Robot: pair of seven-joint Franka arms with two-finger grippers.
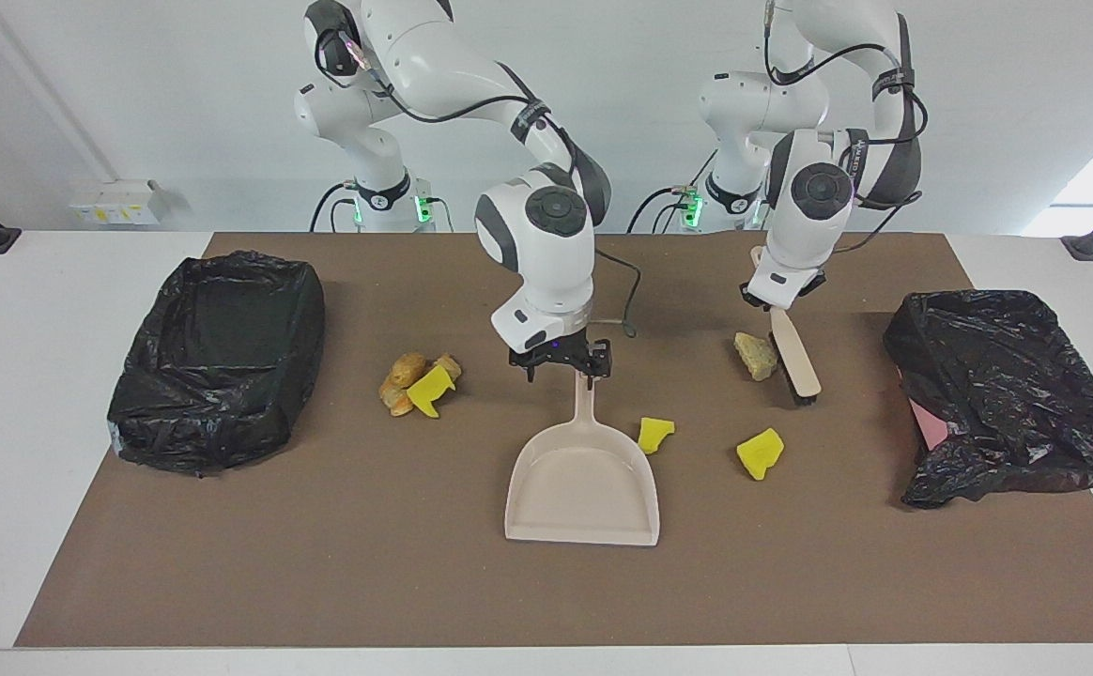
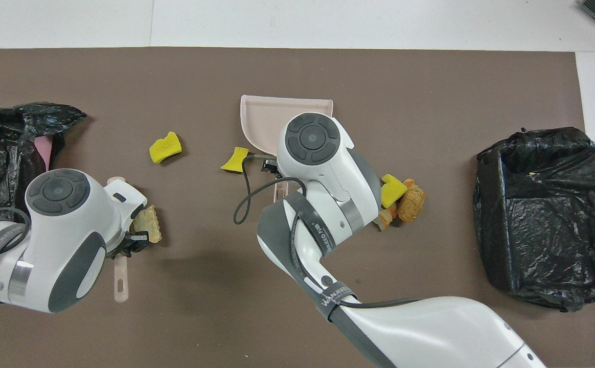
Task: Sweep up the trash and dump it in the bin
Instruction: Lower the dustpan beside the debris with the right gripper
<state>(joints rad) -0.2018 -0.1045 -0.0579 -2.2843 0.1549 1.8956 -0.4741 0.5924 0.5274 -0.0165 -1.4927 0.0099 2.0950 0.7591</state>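
Sweeping not yet begun: all trash (image 1: 420, 383) lies on the table (image 1: 321, 563), dustpan (image 1: 582, 483) empty.
Left pincer (image 1: 774, 302) pinches the brush (image 1: 795, 357) beside a tan lump (image 1: 755, 356); right pincer (image 1: 561, 364), spread, hovers over the dustpan handle.

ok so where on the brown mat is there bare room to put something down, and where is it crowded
Bare: the mat strip from the dustpan's wide mouth out to the table edge farthest from the robots, and the patch between the scrap pile and the open bin. Crowded: beside the dustpan, where two yellow bits, the tan lump and the brush sit.
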